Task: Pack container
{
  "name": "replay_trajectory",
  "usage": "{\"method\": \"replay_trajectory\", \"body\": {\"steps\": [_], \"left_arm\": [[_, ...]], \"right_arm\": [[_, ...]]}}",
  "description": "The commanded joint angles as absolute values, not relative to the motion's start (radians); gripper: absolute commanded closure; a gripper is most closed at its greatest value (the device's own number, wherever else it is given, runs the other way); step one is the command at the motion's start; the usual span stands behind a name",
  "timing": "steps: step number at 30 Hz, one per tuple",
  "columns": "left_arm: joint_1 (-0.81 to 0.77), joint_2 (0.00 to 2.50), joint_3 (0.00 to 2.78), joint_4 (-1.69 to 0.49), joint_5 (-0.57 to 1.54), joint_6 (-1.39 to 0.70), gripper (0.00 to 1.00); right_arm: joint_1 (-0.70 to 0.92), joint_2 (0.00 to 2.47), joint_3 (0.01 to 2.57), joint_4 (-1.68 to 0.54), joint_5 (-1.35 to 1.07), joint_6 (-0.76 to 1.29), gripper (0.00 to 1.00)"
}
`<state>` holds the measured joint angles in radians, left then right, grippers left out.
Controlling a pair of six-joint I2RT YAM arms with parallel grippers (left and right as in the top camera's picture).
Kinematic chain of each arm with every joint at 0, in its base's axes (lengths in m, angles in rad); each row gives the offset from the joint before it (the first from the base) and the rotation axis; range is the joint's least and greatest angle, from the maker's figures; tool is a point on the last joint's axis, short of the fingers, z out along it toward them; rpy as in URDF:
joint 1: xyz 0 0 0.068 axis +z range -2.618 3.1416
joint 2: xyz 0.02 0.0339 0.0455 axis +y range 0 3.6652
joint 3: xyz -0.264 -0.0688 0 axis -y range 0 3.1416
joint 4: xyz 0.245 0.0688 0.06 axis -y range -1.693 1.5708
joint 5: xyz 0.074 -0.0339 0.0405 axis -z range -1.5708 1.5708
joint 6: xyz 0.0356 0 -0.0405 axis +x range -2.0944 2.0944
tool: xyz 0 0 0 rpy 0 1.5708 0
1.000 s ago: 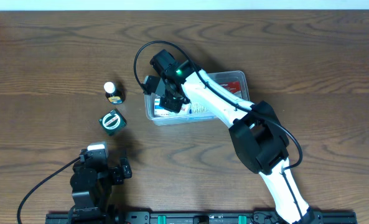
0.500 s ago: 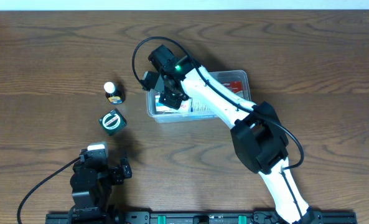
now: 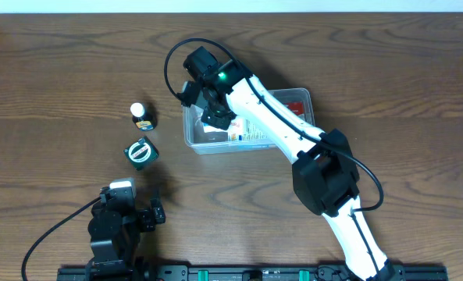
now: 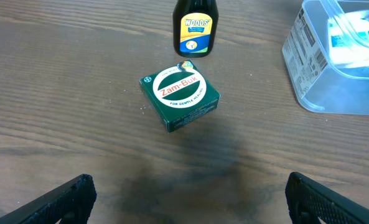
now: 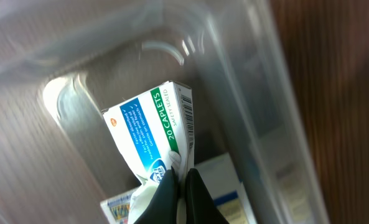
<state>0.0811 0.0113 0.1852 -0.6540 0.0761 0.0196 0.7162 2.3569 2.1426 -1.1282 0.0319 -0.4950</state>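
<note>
Green tin box (image 4: 180, 99); clear container (image 3: 293, 100); brown table (image 3: 59, 62).

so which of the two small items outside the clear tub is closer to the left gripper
The square green Zam-Buk box: it lies nearer the left gripper than the dark upright bottle with the yellow label, which stands just beyond it.

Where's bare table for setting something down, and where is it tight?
Bare table right of the container, and left of the bottle and green box. Crowded: the container's left end, under the right gripper.
</note>
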Motion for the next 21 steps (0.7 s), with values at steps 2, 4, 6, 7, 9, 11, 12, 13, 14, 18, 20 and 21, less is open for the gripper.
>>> {"method": "replay_trajectory", "body": {"steps": [2, 4, 6, 7, 9, 11, 12, 13, 14, 18, 20, 21], "left_arm": [[0.08, 0.009, 0.187, -0.654, 0.083, 0.022, 0.02], [0.08, 0.009, 0.187, -0.654, 0.083, 0.022, 0.02], [0.08, 0.009, 0.187, -0.654, 0.083, 0.022, 0.02], [0.08, 0.009, 0.187, -0.654, 0.083, 0.022, 0.02], [0.08, 0.009, 0.187, -0.654, 0.083, 0.022, 0.02], [0.08, 0.009, 0.187, -0.654, 0.083, 0.022, 0.02], [0.08, 0.009, 0.187, -0.654, 0.083, 0.022, 0.02], [0.08, 0.009, 0.187, -0.654, 0.083, 0.022, 0.02], [0.08, 0.009, 0.187, -0.654, 0.083, 0.022, 0.02], [0.08, 0.009, 0.187, -0.654, 0.083, 0.022, 0.02], [0.08, 0.009, 0.187, -0.654, 0.083, 0.022, 0.02], [0.08, 0.009, 0.187, -0.654, 0.083, 0.022, 0.02]], "right_arm": [[0.685, 2.367, 2.161, -1.157, 0.034, -0.497, 0.99], [0.668, 2.367, 2.161, -1.171, -0.009, -0.494, 0.99], [0.65, 2.367, 2.161, -1.182, -0.059, -0.494, 0.98], [0.639, 2.367, 2.161, -1.188, -0.088, -0.494, 0.99], [0.617, 2.367, 2.161, -1.197, -0.141, -0.494, 0.99], [0.591, 2.367, 2.161, -1.204, -0.199, -0.494, 0.99], [0.58, 2.367, 2.161, -1.207, -0.228, -0.495, 0.99], [0.567, 2.367, 2.161, -1.212, -0.259, -0.495, 0.99], [0.555, 2.367, 2.161, -1.217, -0.282, -0.495, 0.99], [0.519, 2.367, 2.161, -1.239, -0.298, -0.516, 0.98], [0.509, 2.367, 2.161, -1.253, -0.304, -0.556, 0.99], [0.505, 2.367, 2.161, -1.262, -0.305, -0.579, 0.99]]}}
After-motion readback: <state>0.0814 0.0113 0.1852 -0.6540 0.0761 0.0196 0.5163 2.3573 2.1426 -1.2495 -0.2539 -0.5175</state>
